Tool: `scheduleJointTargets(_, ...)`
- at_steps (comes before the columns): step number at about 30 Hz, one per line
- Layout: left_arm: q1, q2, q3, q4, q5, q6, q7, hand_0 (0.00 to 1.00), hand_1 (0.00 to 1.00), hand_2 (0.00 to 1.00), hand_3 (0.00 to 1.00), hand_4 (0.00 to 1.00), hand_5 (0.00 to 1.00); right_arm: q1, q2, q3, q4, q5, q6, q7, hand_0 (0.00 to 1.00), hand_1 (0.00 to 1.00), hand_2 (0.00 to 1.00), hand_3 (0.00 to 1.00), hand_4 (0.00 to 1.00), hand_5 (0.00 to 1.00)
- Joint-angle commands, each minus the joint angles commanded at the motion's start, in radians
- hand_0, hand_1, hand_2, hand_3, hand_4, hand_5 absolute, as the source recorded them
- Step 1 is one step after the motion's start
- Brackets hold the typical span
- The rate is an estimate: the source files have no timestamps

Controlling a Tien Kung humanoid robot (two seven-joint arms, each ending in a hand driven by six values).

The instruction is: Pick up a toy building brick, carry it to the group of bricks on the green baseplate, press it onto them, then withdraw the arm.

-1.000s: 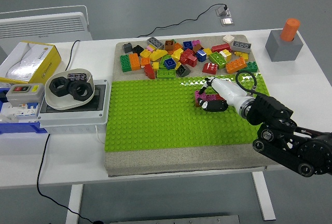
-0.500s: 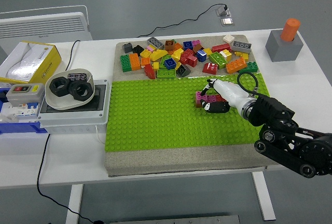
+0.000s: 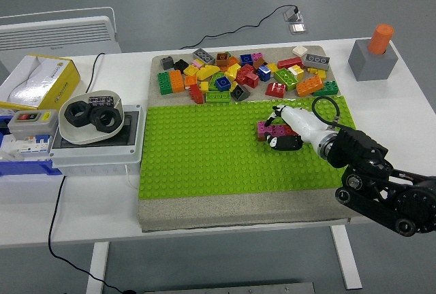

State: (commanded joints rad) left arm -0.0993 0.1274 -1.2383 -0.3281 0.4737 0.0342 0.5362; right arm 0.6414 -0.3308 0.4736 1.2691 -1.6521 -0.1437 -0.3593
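The green baseplate [image 3: 204, 151] lies on a grey mat in the middle of the table. A small group of magenta and red bricks [image 3: 267, 129] stands on its right part. My right hand [image 3: 283, 129], white with black tips, lies over this group from the right and hides part of it. The right arm [image 3: 381, 185] comes in from the lower right corner. A heap of loose bricks [image 3: 238, 76] in several colours lies on the mat behind the baseplate. The left arm is out of view.
A grey block with an orange cylinder [image 3: 373, 56] stands at the back right. At the left are a grey box carrying a bowl of black nuts [image 3: 92, 117], a yellow and white box [image 3: 37, 79] and a cable [image 3: 58, 205].
My right hand and forearm have shifted slightly to the right and toward the near edge. The brick group has stayed in place on the baseplate.
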Motion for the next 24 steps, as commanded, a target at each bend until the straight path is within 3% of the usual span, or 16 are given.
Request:
scheduleJointTargets(15,0.003,-0.001,-0.001,-0.001,0.002,0.003,0.000,0.634,0.592,0.751,0.982,0.998,0.998,0.002,-0.004,-0.003,0.002,-0.004,0.001,-0.002,0.996,0.909,0.950,0.667,0.541,0.412)
scheduleJointTargets(24,0.005,-0.003,0.001,-0.001,-0.002,0.005,0.001,0.637,0.592,0.753,0.983,0.998,0.998,-0.010,-0.085,0.067,0.141,0.103,-0.028,0.031,0.984,0.904,0.936,0.671,0.555,0.412)
